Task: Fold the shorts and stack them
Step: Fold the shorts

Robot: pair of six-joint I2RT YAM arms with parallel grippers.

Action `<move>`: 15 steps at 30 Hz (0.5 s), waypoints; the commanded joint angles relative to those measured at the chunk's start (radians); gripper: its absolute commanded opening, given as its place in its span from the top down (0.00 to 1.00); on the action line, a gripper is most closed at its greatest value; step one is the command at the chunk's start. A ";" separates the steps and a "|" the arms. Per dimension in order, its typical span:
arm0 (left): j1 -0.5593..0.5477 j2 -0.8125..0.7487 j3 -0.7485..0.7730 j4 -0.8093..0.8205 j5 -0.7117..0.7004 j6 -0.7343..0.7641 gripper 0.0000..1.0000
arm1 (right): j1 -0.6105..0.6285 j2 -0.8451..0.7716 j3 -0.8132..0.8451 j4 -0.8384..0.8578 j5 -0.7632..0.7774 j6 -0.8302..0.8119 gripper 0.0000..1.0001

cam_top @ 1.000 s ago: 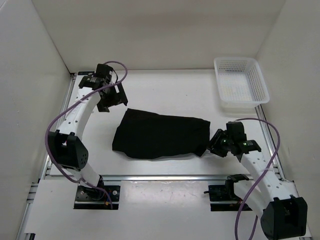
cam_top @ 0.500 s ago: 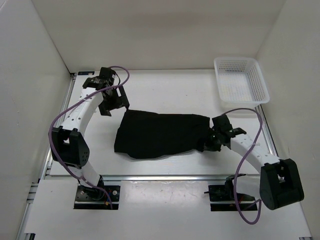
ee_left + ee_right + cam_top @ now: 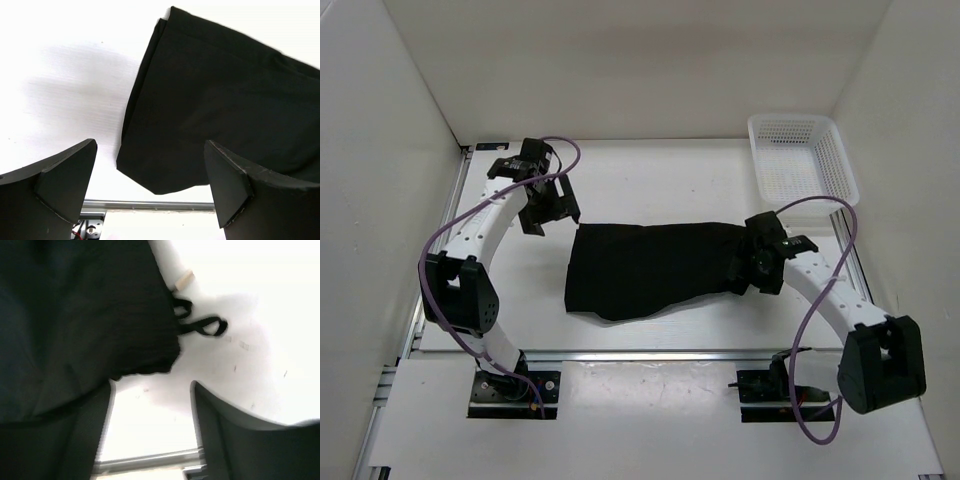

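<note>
The black shorts (image 3: 650, 268) lie flat in a folded bundle in the middle of the table. My left gripper (image 3: 552, 212) hovers open just off their far left corner; in the left wrist view the shorts (image 3: 220, 100) lie beyond the wide-apart fingers (image 3: 65, 185), with nothing between them. My right gripper (image 3: 744, 275) sits at the shorts' right edge. In the right wrist view it is open (image 3: 150, 430) over bare table, the shorts (image 3: 75, 315) lying against its left finger. The drawstring loop (image 3: 202, 326) trails out onto the table.
A white mesh basket (image 3: 800, 160) stands at the back right corner. White walls enclose the table on three sides. An aluminium rail (image 3: 650, 352) runs along the near edge in front of the arm bases.
My right arm held the shorts' right edge, dragged them a little to the right, then opened. The left gripper barely moved.
</note>
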 commanded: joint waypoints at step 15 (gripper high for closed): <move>-0.003 -0.054 -0.063 0.016 0.013 0.034 0.00 | -0.283 -0.367 -0.293 0.256 -0.486 0.366 0.04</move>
